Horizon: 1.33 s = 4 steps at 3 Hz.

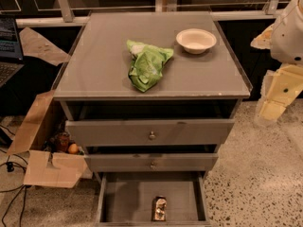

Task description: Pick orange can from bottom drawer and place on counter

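The can (159,208) sits in the bottom drawer (128,197), low in the frame, centred and close against the front wall. It looks upright with its silver top towards the back, though you cannot rule out that it lies on its side. The gripper (271,109) hangs at the right edge of the frame, beside the cabinet and above the level of its top, well apart from the can. You cannot tell from this view whether it is spread or closed.

The step in hand, as I judge it, is the reach. Bring the gripper left and down in front of the cabinet, not across it, since the top drawer and the middle drawer (118,162) both stand out over the back of the bottom one. Come down from above near the front wall and make sure the gripper is spread wide before it descends. Centre on the can's body, not its rim, and keep clear of the front wall.

For the placing, choose bare counter (94,56) at the left, away from the bag (147,65) and the bowl (196,40).
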{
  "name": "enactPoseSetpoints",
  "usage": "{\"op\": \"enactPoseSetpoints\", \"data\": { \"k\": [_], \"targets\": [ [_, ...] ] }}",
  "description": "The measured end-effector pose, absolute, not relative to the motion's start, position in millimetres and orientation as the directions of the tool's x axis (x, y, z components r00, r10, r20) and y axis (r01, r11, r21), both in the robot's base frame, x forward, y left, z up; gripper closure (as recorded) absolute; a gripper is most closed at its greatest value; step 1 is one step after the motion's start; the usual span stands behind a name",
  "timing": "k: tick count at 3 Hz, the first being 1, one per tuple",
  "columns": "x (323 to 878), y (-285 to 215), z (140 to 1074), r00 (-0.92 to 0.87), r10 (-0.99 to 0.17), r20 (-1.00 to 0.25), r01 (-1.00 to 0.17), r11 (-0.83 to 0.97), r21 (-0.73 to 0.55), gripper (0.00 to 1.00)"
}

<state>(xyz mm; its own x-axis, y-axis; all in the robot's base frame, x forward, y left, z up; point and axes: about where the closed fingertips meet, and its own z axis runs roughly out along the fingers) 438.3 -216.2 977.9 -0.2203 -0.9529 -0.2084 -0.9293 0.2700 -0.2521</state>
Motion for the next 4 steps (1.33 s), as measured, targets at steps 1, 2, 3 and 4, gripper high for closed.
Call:
{"op": "enactPoseSetpoints", "data": {
  "k": [1,2,3,4],
  "targets": [
    [438.3,-216.2,977.9,-0.220,-0.953,-0.208,-0.929,0.270,-0.252,0.00],
    [439.9,-215.5,979.2,-0.238,-0.940,-0.243,-0.914,0.301,-0.271,0.00],
    [426.1,-208.7,968.7,-0.328,-0.874,-0.358,-0.863,0.431,-0.262,0.00],
    [417.1,-203.9,945.4,-0.468,-0.724,-0.506,-0.763,0.620,-0.181,0.00]
  ]
}}
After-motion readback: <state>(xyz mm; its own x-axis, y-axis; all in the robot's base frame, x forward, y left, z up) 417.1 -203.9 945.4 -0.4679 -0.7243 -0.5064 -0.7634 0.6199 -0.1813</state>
